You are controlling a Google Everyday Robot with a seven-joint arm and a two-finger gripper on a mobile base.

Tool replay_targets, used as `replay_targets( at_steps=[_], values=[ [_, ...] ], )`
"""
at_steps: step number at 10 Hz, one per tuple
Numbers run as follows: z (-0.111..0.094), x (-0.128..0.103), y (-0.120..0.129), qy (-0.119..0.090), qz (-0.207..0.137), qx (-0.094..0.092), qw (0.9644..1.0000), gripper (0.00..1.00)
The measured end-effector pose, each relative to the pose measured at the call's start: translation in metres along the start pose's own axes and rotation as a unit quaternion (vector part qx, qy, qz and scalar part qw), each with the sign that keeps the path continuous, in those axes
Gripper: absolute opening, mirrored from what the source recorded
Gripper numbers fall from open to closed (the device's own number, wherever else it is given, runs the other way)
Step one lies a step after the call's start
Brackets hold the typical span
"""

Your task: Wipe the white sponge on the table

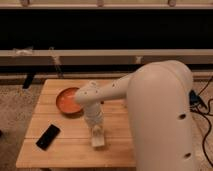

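A low table of pale wooden slats [70, 152] is seen from above and in front, standing on a speckled floor [15, 107]. Most of the right half of the view is filled by the robot's bulky white arm [160, 115], which is stretched leftward over the tabletop and bent downward at the wrist.

The gripper [96, 132] is pointed down at a slight tilt over the front middle of the table. Its jaws are closed on the upper end of a white rectangular sponge [98, 141]. The sponge is held roughly upright, slightly tilted, with its lower end pressed against the wood near the front edge of the table.

A round orange bowl [66, 101] is placed toward the back left of the tabletop, behind and to the left of the sponge and apart from it. Only its smooth orange inner surface can be made out, and its right rim is partly covered by the arm's wrist. A flat black rectangular device [48, 136] is laid at an angle near the front left corner, well apart from the bowl and to the left of the sponge.

Dark cables [204, 111] are seen on the floor at the right edge.
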Motion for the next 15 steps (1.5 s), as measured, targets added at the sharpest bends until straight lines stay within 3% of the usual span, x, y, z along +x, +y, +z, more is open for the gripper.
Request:
replay_targets(
  at_steps=[3, 6, 9, 12, 15],
  values=[
    [-0.007, -0.009, -0.064, -0.019, 0.079, -0.005, 0.9966, 0.0],
    [-0.004, -0.023, -0.071, -0.033, 0.099, -0.009, 0.9945, 0.0],
    [-0.01, -0.05, -0.039, -0.049, 0.081, -0.02, 0.9953, 0.0],
    [-0.012, -0.075, 0.018, -0.053, 0.018, -0.025, 0.9981, 0.0],
    [-0.005, -0.069, 0.075, -0.037, -0.071, -0.024, 0.9965, 0.0]
  ],
)
